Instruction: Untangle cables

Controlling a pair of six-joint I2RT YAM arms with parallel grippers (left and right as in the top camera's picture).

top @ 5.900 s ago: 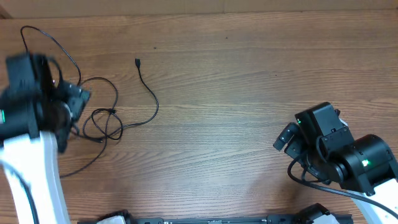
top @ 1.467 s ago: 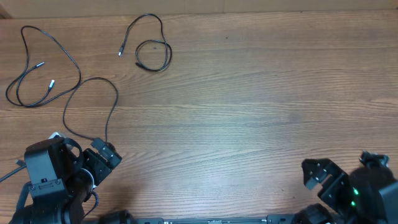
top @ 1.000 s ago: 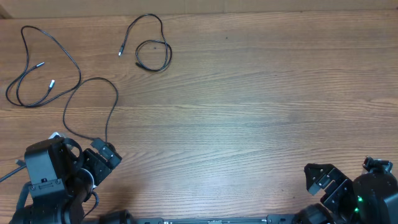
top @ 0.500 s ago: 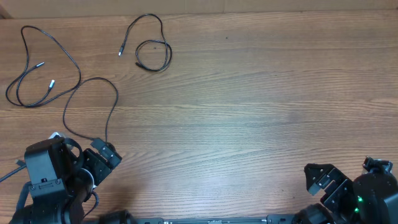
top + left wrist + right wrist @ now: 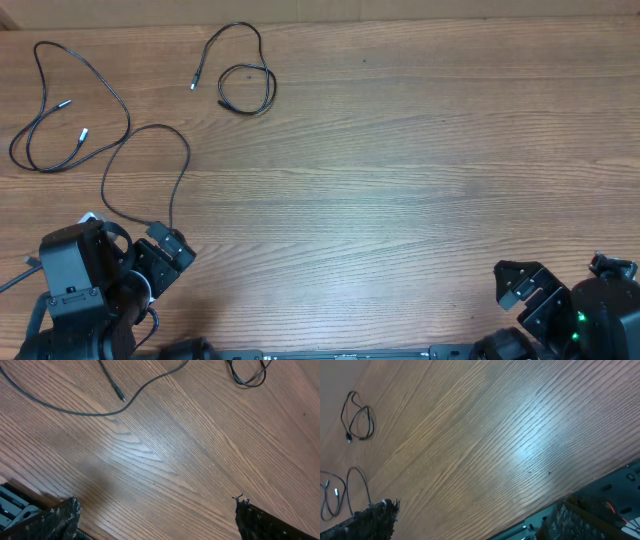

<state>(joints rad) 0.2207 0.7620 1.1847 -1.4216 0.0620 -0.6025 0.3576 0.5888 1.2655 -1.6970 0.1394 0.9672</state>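
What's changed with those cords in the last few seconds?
The tangle at the left is pulled apart: a small looped cable now lies near the far edge, the longer cables spread at the left. The left gripper, earlier over the tangle, has pulled back to the near left corner; the right gripper withdrew to the near right corner. Both are open, holding nothing. The cables have since lain still.

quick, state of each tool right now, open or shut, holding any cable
left tool: open, holding nothing
right tool: open, holding nothing
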